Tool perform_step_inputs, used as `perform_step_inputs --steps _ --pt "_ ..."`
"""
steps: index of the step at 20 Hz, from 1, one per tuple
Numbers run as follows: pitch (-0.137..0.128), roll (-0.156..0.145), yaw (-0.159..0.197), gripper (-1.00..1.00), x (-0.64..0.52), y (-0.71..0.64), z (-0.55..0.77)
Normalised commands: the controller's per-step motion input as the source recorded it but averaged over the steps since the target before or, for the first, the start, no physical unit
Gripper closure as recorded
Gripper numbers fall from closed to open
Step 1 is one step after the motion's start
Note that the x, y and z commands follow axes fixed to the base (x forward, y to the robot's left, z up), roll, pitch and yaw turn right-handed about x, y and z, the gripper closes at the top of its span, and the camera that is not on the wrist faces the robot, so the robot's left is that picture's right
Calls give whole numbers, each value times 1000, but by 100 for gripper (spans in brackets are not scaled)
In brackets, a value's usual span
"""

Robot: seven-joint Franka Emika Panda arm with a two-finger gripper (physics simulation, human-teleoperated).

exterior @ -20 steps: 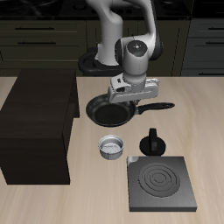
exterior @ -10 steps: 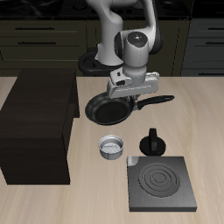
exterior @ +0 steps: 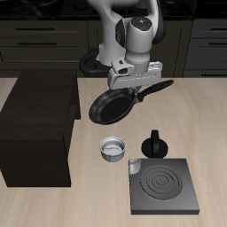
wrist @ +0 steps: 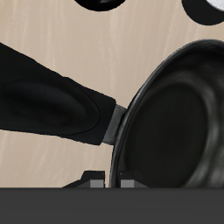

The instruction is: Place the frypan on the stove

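We see the frypan (exterior: 113, 106) black, round, shallow | tilted, handle pointing away from the cabinet (exterior: 35, 129) | our gripper (exterior: 133, 86) clamped on its rim, near the handle

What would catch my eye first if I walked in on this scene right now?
Most striking is the black frypan, tilted in the air and gripped near its handle by the robot's claw above the middle of the table. Nearer the table's front edge lies the dark stove with dark concentric rings. A big dark cabinet stands beside them.
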Motion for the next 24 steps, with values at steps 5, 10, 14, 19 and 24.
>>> perform_step_inputs --steps 5,10,14,19,24 --pt "-42 -50 -11 100 156 -124 382" --pt "-48 -48 1 100 113 -117 374" --pt "-35 -21 7 100 34 -63 258" --pt "-43 -17 9 100 -4 -30 348" --pt "-20 -8 -12 100 0 -41 237"
